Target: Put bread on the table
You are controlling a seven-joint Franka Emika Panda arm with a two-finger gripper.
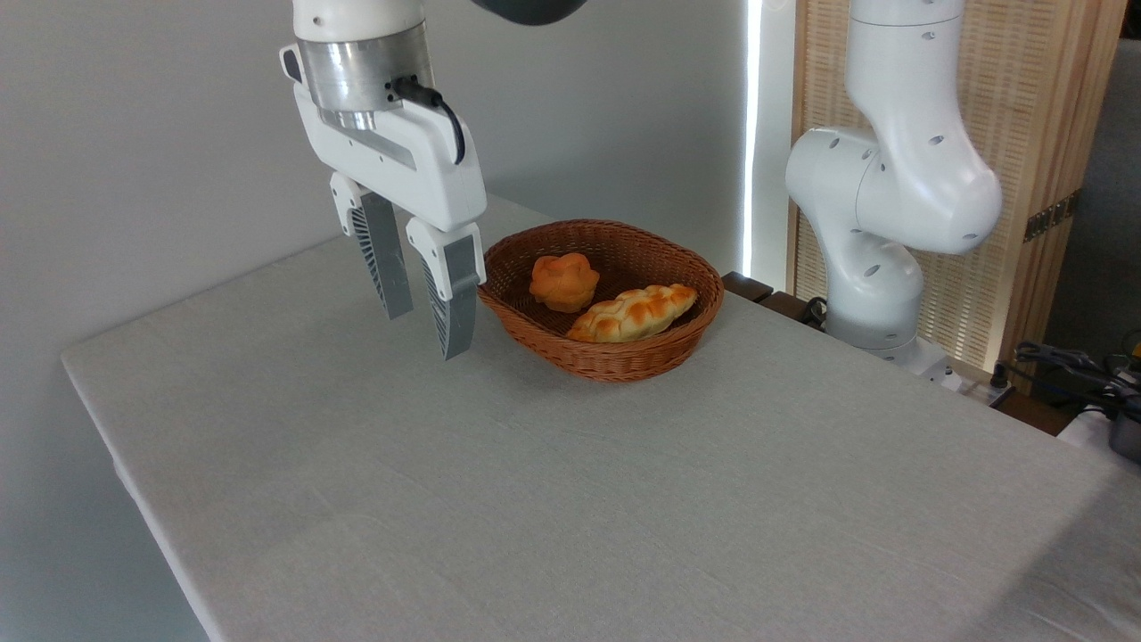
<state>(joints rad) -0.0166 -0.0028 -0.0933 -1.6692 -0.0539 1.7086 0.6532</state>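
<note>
A white robot arm hangs its end effector (426,334) above the table (570,499), just left of a brown wicker basket (615,357). The two grey ribbed fingers (456,299) point downward and stand spread with a clear gap between them, holding nothing; their tips hover above the pale grey-white cloth rather than touching it. A black cable (441,111) loops from the silver wrist collar down to the white body of the end effector.

The bread (564,281), a small round orange-golden bun with a lobed, flower-like top, sits inside the basket, toward its left and far side. Beside it, to the right and slightly nearer, a longer braided golden loaf (633,313) lies at a slant, with one end leaning up toward the basket's right rim. The two appear to be close together, possibly touching.

The basket rests on the far part of the table, right of centre. Behind it, on the right, the arm's white base and lower joints (882,232) rise in front of a woven wood-framed screen (1025,116). Dark cables and equipment (1087,374) crowd the far right edge.
</note>
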